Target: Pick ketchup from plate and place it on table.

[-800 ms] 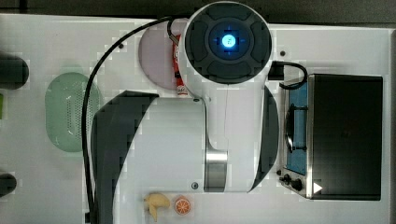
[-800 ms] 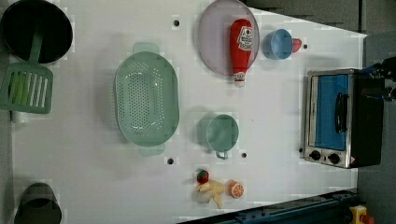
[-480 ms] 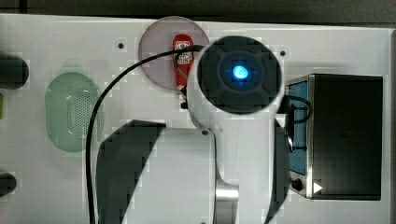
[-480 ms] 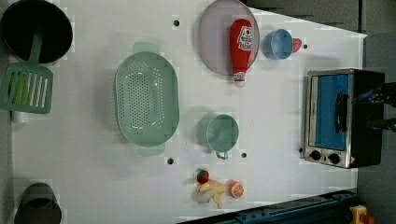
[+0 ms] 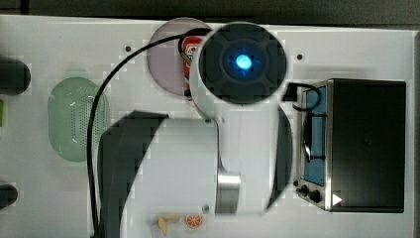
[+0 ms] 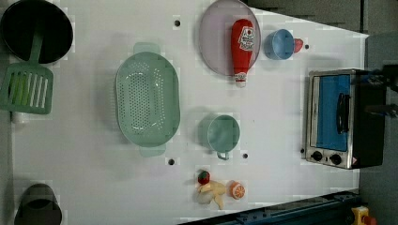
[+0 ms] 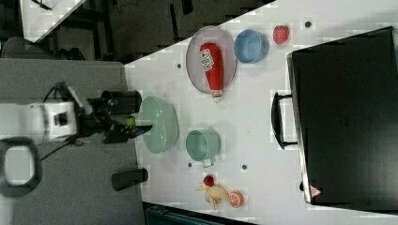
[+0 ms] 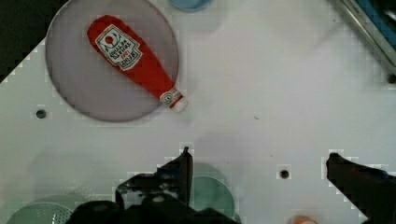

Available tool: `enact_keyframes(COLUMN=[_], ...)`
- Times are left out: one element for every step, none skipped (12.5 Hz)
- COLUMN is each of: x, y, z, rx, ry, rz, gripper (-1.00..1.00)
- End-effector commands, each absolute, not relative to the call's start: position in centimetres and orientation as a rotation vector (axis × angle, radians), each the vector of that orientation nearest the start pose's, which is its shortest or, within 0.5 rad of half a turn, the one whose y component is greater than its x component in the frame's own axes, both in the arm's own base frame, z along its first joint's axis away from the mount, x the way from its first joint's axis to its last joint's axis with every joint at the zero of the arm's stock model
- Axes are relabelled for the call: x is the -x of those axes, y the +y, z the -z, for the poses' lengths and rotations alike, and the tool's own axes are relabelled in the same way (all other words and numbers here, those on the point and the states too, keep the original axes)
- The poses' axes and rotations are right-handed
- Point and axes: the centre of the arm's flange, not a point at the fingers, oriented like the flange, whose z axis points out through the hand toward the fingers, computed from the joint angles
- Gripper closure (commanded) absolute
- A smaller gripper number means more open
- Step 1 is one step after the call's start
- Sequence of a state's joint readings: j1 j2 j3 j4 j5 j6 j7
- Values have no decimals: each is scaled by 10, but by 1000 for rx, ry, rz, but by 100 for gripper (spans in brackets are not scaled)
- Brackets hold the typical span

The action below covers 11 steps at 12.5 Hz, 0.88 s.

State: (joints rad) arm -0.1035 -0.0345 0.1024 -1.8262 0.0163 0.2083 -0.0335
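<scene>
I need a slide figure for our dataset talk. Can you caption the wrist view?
Open gripper hovering above the table, ketchup lying on the plate, cap past the rim.

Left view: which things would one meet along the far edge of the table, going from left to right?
Black pan → plate → ketchup, lying on the plate → blue bowl → strawberry.

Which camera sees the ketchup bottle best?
The wrist view: the ketchup looks biggest, label clear, white end past the plate rim. The left and right views show it whole but smaller; the top view's arm hides most of it.
</scene>
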Motion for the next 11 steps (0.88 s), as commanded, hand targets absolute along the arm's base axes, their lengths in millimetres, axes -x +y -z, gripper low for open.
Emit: enact_keyframes(x=[-574, -582, -589, -595, -603, -609, -617, -624, -630, -635, -640], y=[23, 27, 30, 31, 31, 31, 31, 30, 30, 30, 32], z=[-472, -455, -439, -421, -405, -388, -373, -358, -344, -327, -311], rx=[2962, 2990, 3017, 3040, 3055, 3068, 3076, 3088, 3099, 3109, 3115], ry=[1048, 948, 834, 719, 612, 517, 433, 349, 273, 218, 196], rz=[-154, -164, -168, -179, -169, -163, -141, -121, -103, -104, -98], gripper=[-100, -100, -100, -100, -100, -100, -100, -100, -100, -100, -100])
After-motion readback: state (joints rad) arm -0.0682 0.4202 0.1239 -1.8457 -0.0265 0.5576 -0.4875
